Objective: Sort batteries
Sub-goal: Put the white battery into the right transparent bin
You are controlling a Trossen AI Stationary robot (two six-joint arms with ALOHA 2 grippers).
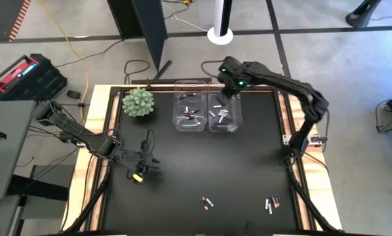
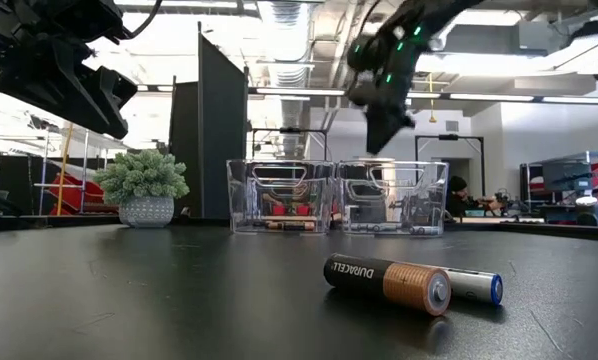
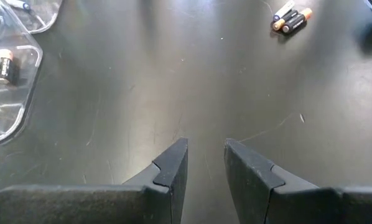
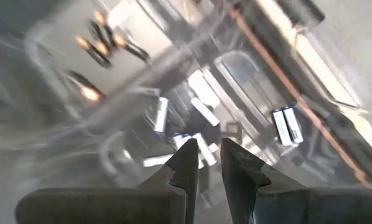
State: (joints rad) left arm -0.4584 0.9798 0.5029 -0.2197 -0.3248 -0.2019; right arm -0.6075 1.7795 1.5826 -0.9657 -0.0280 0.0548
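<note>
presently: right gripper [image 4: 204, 163] over the right bin [image 1: 225, 113], jaws slightly parted, nothing between them; white batteries [image 4: 198, 118] below. left gripper [image 3: 206, 163] likewise empty. next: fetch counter [image 1: 248, 170] batteries [image 1: 272, 204].

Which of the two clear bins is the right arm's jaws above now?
The right gripper hangs over the right bin, the one holding white and silver batteries. The left bin, beside the plant, holds dark batteries.
</note>
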